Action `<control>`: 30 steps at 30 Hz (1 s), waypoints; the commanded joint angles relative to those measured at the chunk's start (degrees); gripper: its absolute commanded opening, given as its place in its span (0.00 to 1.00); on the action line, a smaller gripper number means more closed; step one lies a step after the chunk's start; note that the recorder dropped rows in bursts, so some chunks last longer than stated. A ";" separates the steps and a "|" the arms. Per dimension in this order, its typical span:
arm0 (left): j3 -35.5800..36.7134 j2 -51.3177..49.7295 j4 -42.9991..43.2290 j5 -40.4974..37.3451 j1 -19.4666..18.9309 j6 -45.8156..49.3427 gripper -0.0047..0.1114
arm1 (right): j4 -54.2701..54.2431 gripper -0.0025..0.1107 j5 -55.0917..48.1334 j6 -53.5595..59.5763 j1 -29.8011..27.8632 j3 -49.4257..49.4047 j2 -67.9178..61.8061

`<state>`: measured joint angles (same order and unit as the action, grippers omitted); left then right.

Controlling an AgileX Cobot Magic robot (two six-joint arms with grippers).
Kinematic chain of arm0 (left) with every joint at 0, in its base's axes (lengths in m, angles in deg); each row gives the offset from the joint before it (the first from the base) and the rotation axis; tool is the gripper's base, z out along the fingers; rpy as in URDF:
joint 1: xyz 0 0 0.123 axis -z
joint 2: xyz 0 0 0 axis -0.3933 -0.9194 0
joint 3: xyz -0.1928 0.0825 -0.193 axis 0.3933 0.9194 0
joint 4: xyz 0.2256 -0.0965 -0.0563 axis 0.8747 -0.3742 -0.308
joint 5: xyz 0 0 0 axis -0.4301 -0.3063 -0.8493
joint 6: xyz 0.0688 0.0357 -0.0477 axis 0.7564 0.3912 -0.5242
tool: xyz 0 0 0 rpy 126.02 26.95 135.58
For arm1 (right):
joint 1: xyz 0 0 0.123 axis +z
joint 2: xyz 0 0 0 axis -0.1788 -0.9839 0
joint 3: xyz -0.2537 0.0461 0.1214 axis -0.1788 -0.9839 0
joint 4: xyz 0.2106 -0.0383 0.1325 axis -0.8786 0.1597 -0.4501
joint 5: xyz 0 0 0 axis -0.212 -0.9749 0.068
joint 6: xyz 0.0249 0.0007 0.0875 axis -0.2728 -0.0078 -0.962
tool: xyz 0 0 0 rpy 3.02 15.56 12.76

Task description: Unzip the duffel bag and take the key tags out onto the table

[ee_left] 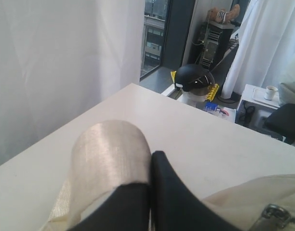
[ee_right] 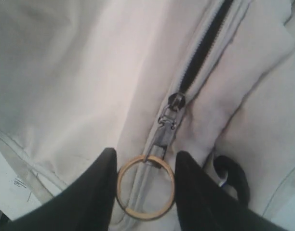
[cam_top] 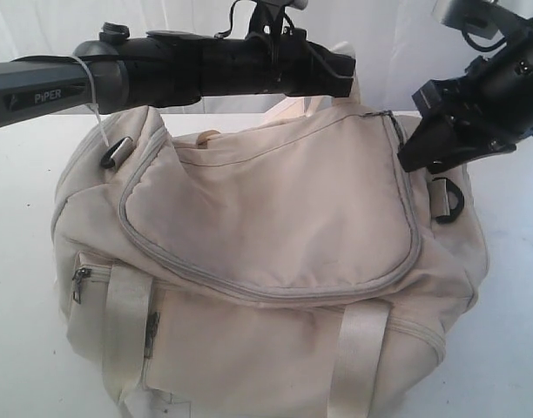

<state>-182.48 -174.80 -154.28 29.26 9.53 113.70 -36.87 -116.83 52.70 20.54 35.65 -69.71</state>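
The cream duffel bag (cam_top: 266, 261) fills the middle of the white table (cam_top: 23, 261). My left gripper (cam_top: 340, 77) reaches across behind the bag and is shut on a webbing handle (ee_left: 109, 159), which it holds lifted. My right gripper (cam_top: 413, 150) is at the bag's right end; its fingers (ee_right: 97, 192) are shut on the tan ring (ee_right: 145, 186) of the zipper pull (ee_right: 163, 134). Beyond the slider (ee_right: 177, 102) a short stretch of zipper (ee_right: 207, 43) gapes dark. The rest of the grey zipper trim (cam_top: 249, 292) lies closed. The key tags are hidden.
Black D-rings sit at the bag's left (cam_top: 117, 151) and right (cam_top: 447, 198) ends. A small side pocket zip (cam_top: 79, 280) faces front left. Two webbing straps (cam_top: 358, 357) run down the front. The far table edge (ee_left: 186, 98) borders a room with a black helmet (ee_left: 193, 77).
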 commanded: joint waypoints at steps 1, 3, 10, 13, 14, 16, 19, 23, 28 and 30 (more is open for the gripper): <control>-0.58 0.96 -1.39 0.71 -0.02 -0.19 0.04 | -0.31 0.02 -0.96 0.67 -0.01 -3.33 3.43; -0.58 0.96 -1.39 0.71 -0.02 -0.19 0.04 | -0.31 0.02 -0.96 0.67 -0.01 -4.90 4.69; -0.58 0.96 -1.39 0.71 -0.02 -0.19 0.04 | -0.31 0.02 -0.96 0.97 -0.01 -11.81 9.47; -0.58 0.96 -1.39 0.71 -0.02 -0.19 0.04 | -0.53 0.02 -0.96 1.32 -0.01 -15.40 11.43; -0.58 0.96 -1.39 0.71 -0.02 -0.19 0.04 | -0.98 0.02 -0.96 1.80 -0.01 -16.79 12.13; -0.58 0.96 -1.39 0.71 -0.02 -0.19 0.04 | -2.92 0.02 -0.96 2.94 -0.01 -19.61 13.31; -0.58 0.96 -1.39 0.71 -0.02 -0.19 0.04 | -8.50 0.02 -0.96 7.50 -0.01 -25.74 15.09; -0.58 0.96 -1.39 0.71 -0.02 -0.19 0.04 | -10.58 0.02 -0.96 9.38 -0.01 -29.47 15.72; -0.58 0.96 -1.39 0.71 -0.02 -0.19 0.04 | -17.61 0.02 -0.96 14.81 -0.01 -34.80 15.66; -0.58 0.96 -1.39 0.71 -0.02 -0.19 0.04 | -20.79 0.02 -0.96 17.11 0.10 -36.96 15.66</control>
<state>-182.48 -174.80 -153.54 29.38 9.53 113.70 -54.86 -115.82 66.93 20.54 0.73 -54.62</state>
